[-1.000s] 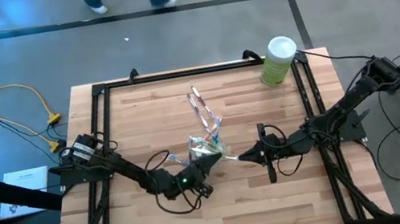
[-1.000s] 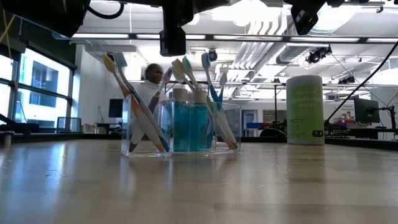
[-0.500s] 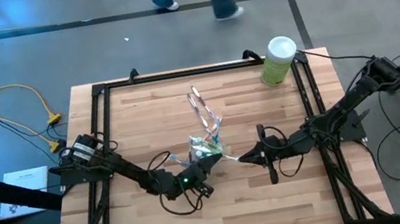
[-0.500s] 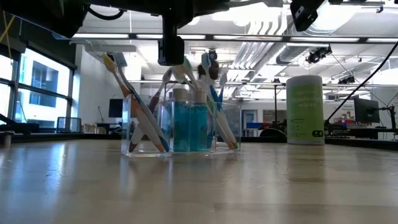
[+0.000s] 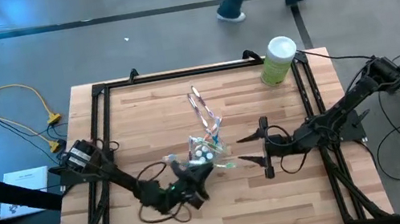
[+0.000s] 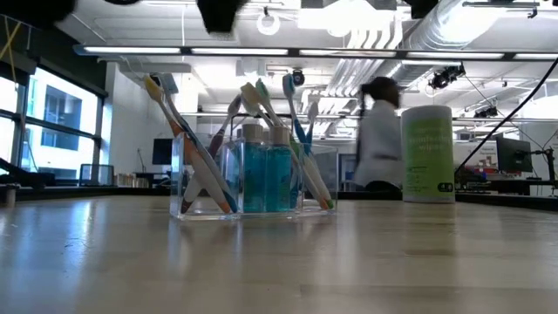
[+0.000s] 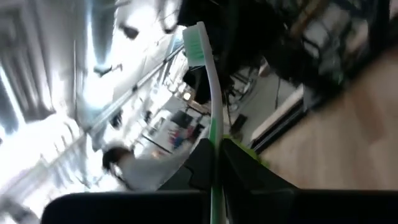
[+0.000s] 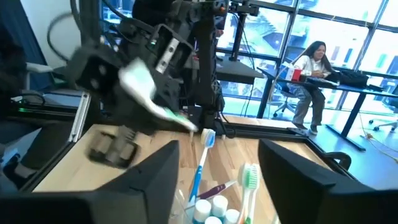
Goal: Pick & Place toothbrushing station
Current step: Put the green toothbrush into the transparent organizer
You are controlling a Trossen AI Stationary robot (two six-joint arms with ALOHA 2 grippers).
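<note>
The desk (image 5: 151, 112) is a wooden top in a black frame. The clear plastic holder (image 6: 253, 179) stands near its middle, upright and resting on the surface. In the low view it holds the teal bottles, standing upright side by side in the middle, and several toothbrushes (image 6: 187, 144) leaning outward toward both ends, heads up. In the high view two more brushes (image 5: 201, 108) lie flat on the desk just beyond the holder, toward the far edge.

The left gripper (image 5: 194, 184) sits just off the holder on the side toward the near edge, raised above the desk. Its fingers are closed tight on a green-and-white toothbrush (image 7: 208, 93); in the left wrist view the handle runs up between the two fingers with the green bristle head at the free end. The right wrist view shows the same brush (image 8: 149, 93) held clear of the holder, blurred.

The right gripper (image 5: 264, 146) hangs beside the holder on the side toward the desk's right edge, not touching it. Its fingers stand spread apart with nothing between them; in the right wrist view they frame the brush heads and bottle caps in the holder.

The light-green canister (image 5: 278, 61) with a white lid stands upright at the far right corner, well apart from the holder.

A person (image 6: 375, 131) is in the room beyond the desk.
</note>
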